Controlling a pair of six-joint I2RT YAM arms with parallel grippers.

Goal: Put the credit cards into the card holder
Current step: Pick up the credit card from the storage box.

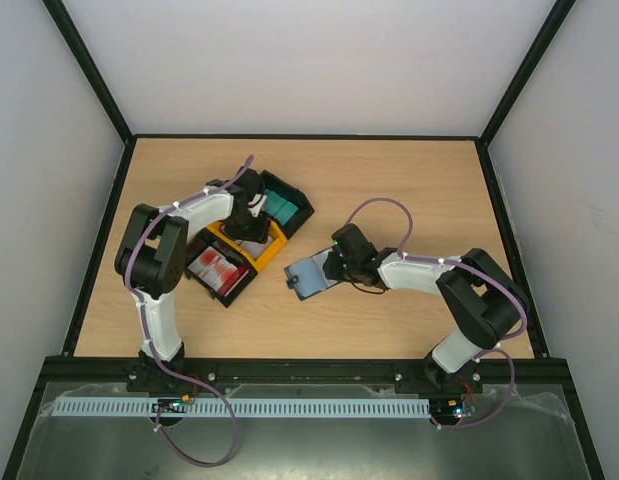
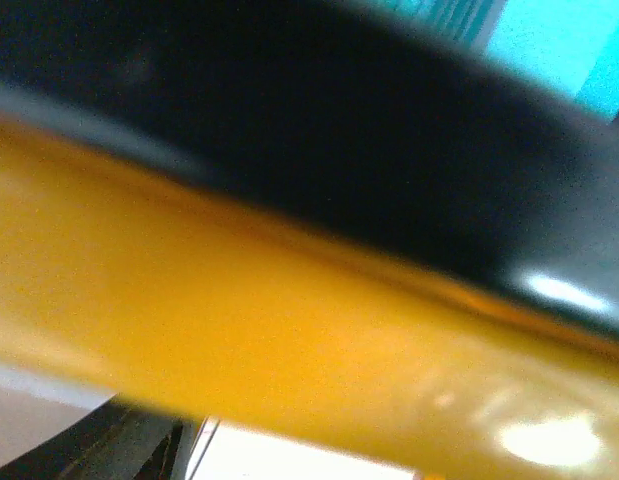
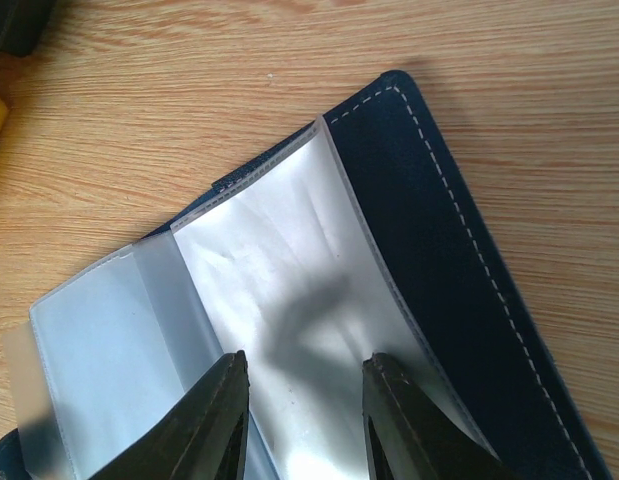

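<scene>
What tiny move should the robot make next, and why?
Probably keep the left gripper in the yellow tray to grasp a card for the card holder, which lies open under the open right gripper, its visible sleeves empty.

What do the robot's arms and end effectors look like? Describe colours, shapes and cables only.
Both arms match: the left arm and right arm have white tubular links joined by black joints, with a thin lilac cable looping along each. The right end effector has two dark, tapering fingers; the left end effector looks black too.
</scene>
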